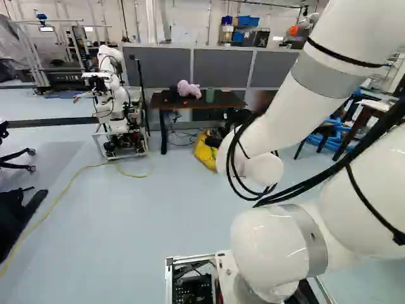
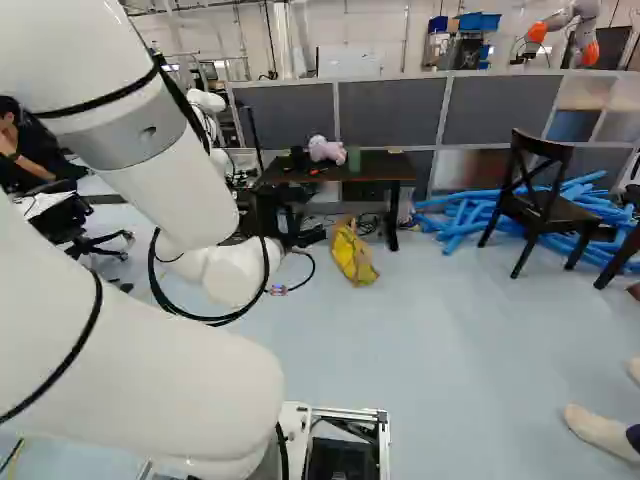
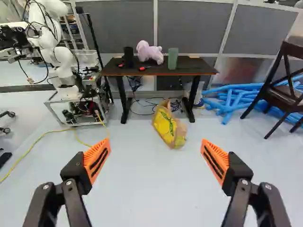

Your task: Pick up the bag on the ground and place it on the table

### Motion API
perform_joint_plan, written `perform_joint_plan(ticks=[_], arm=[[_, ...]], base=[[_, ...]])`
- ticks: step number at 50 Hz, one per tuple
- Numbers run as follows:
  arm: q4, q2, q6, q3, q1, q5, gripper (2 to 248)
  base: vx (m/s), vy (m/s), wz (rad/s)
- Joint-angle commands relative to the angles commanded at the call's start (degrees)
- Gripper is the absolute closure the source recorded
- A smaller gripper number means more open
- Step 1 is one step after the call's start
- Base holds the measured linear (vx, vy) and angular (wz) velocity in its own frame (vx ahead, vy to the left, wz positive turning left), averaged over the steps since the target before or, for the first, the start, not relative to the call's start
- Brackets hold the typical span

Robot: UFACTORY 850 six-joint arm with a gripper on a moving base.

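Looming closest, the white arm (image 2: 150, 370) is stretching toward the desk (image 3: 165, 72), which is standing before grey partitions (image 3: 189, 26), while a dark chair (image 2: 555, 212) is standing at the right of the right base view. Out front, the black gripper (image 2: 305, 215) is holding its fingers (image 3: 97, 161) spread wide, and the yellow bag (image 3: 166, 126) is sitting on the floor (image 3: 151, 189) well ahead of them, right near one desk leg. Up top, a pink plush toy (image 3: 149, 53) is resting between a black container (image 3: 128, 57) and a green cup (image 3: 173, 58).
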Motion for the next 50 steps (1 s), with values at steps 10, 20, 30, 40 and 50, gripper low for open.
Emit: perform_joint_plan(ticks=[10,20,30,40,50], arm=[[0.00,0.00,0.00,0.00,0.00,0.00,3],[0.00,0.00,0.00,0.00,0.00,0.00,3],[0.00,0.00,0.00,0.00,0.00,0.00,3],[0.00,0.00,0.00,0.00,0.00,0.00,3],[0.00,0.00,0.00,0.00,0.00,0.00,3]], base=[[0.000,0.000,0.000],[0.000,0.000,0.000],[0.000,0.000,0.000],[0.000,0.000,0.000],[0.028,-0.033,-0.060]])
